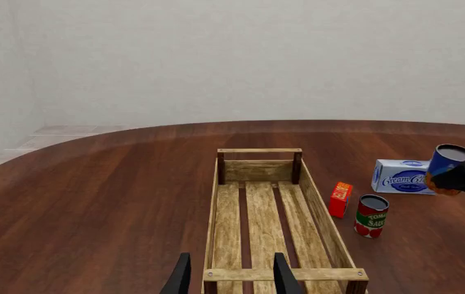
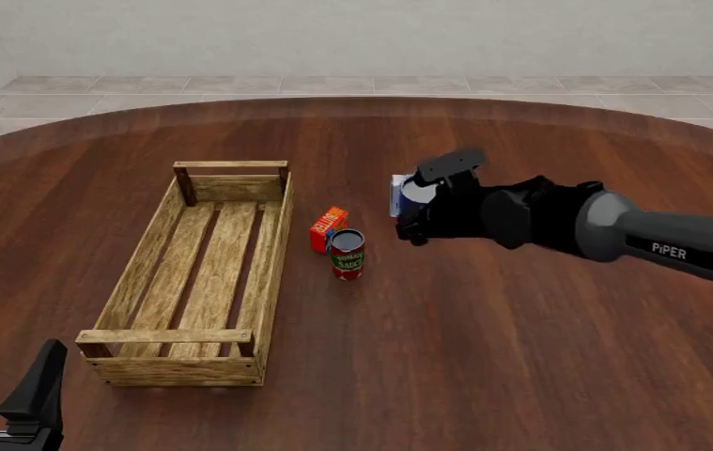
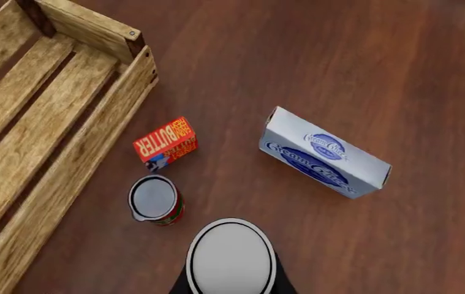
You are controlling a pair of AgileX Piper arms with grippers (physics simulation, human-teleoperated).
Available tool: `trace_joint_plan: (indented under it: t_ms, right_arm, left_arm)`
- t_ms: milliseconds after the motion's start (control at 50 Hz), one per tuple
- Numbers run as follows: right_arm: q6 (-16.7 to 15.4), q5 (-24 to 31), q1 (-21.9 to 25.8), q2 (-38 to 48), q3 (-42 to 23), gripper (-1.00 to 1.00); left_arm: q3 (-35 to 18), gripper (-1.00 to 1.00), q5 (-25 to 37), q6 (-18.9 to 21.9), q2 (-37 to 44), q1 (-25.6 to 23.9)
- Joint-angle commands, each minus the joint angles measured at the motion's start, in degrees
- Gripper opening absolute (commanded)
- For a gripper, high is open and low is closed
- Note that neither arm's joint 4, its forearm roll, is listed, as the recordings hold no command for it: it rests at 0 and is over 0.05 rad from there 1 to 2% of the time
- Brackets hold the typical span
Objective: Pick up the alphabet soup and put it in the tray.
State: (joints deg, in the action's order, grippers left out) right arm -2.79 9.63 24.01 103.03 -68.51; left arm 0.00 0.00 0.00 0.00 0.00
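Note:
The alphabet soup (image 2: 416,194), a can with a blue upper label and a silver top, is held in my right gripper (image 2: 426,212), which is shut on it above the table, right of the tray. It also shows in the left wrist view (image 1: 449,160) and, from above, in the right wrist view (image 3: 230,256). The tray (image 2: 143,254), a long crate of light wooden slats, lies empty at the left; it also shows in the wrist views (image 1: 324,215) (image 3: 93,37). My left gripper (image 2: 6,385) is open and empty near the tray's near end.
A red-and-green tomato sauce can (image 2: 348,254) and a small orange-red butter box (image 2: 327,228) stand just right of the tray. A white-and-blue cream cheese box (image 3: 324,153) lies below and beyond the held can. The round wooden table's far edge meets a tiled floor.

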Motion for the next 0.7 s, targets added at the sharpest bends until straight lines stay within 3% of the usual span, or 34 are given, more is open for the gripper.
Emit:
trace_joint_plan:
  t_ms: [20,280,700]
  right_arm:
    - [1.0,6.4,5.2,1.3,-8.2,-1.00]
    - [0.6,12.3,9.7,6.4,-19.0,-1.00]
    - [0.4,17.4,16.3,13.6,-31.9,-1.00]
  left_arm:
    - [0.0,1.00,0.0,0.0,0.0,0.0]
    - [0.0,1.00,0.0,0.0,0.0,0.0]
    - [0.0,1.00,0.0,0.0,0.0,0.0]
